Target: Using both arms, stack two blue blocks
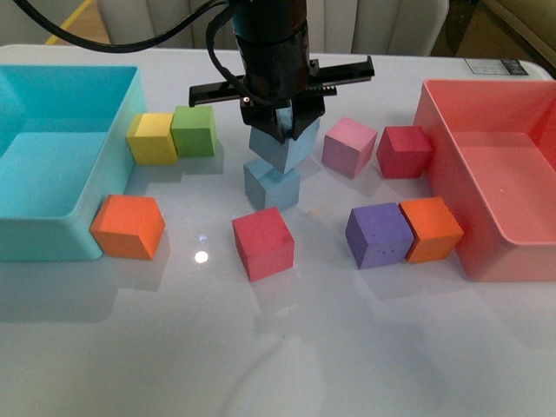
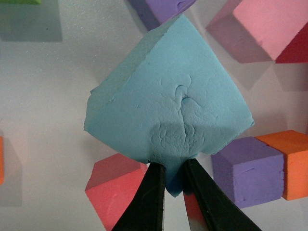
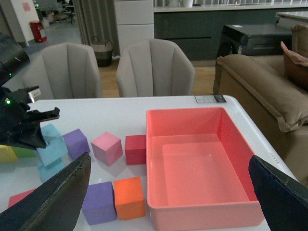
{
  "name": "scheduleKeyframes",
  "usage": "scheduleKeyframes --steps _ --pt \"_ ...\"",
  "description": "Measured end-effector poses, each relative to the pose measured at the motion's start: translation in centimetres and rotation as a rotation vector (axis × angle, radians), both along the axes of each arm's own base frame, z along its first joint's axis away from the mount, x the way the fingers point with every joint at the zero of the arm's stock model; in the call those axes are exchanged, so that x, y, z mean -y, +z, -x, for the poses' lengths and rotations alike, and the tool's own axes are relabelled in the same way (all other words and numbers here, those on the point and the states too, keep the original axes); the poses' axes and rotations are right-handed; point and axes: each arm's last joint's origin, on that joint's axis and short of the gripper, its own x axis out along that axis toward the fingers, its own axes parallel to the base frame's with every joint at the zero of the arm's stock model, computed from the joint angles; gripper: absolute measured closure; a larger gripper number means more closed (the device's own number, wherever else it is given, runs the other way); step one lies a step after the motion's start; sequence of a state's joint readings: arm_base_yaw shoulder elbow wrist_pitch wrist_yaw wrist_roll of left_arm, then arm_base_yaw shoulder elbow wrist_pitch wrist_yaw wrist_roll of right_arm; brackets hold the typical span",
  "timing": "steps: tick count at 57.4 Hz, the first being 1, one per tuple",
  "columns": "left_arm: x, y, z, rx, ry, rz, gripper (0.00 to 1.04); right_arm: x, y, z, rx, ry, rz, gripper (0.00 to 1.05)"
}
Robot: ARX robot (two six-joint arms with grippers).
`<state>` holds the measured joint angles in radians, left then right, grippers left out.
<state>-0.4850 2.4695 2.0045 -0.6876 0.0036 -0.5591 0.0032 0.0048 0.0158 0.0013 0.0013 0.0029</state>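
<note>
Watching the front feed, I see my left claw (image 1: pixel 287 129) clenched on one blue block (image 1: pixel 284 149), gripping it from above so the cube sits turned and tilted. It is directly over the second blue block (image 1: pixel 272 186), which stands on the white table (image 1: pixel 261 347) near the middle. The two look to be touching, though I cannot tell whether the top one rests its weight there. On the left wrist camera the black fingers (image 2: pixel 153 202) pinch one corner of the held block, and its pitted face fills most of the view. A red block (image 2: pixel 113 185) and a purple block (image 2: pixel 248 168) lie on the table beneath it.

My right claw (image 3: pixel 166 192) is released and holds nothing. Its fingers (image 3: pixel 53 197) are spread wide, up above the table near the pink bin (image 3: pixel 202 115).

A yellow block (image 1: pixel 152 137) and a green block (image 1: pixel 194 130) touch side by side, just beside the teal bin (image 1: pixel 87 148). An orange block (image 1: pixel 129 226) sits against that bin's near corner. A pink block (image 1: pixel 349 146) and a dark red block (image 1: pixel 404 150) lie to the right of the blue pair.
</note>
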Motion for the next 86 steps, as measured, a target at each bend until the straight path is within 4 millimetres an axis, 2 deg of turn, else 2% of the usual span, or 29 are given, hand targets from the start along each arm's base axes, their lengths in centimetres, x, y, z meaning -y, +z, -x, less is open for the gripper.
scheduleKeyframes --steps 19,46,62,67,76,78,86 --pt "-0.5 -1.6 -0.8 -0.045 0.015 -0.009 0.99 0.0 0.0 0.0 0.0 0.0 0.0 0.09" --pt "-1.2 -2.5 -0.9 -0.061 0.047 0.006 0.98 0.0 0.0 0.0 0.0 0.0 0.0 0.09" --pt "-1.5 -3.2 -0.5 -0.078 0.053 0.001 0.54 0.0 0.0 0.0 0.0 0.0 0.0 0.09" --pt "-1.8 -3.5 -0.1 -0.091 0.055 -0.006 0.36 0.0 0.0 0.0 0.0 0.0 0.0 0.09" --pt "-2.2 -2.3 0.4 -0.082 0.059 -0.002 0.11 0.0 0.0 0.0 0.0 0.0 0.0 0.09" --pt "-2.3 -1.9 0.5 -0.074 0.058 0.002 0.07 0.0 0.0 0.0 0.0 0.0 0.0 0.09" --pt "-2.6 0.5 1.4 -0.038 0.053 0.032 0.09 0.0 0.0 0.0 0.0 0.0 0.0 0.09"
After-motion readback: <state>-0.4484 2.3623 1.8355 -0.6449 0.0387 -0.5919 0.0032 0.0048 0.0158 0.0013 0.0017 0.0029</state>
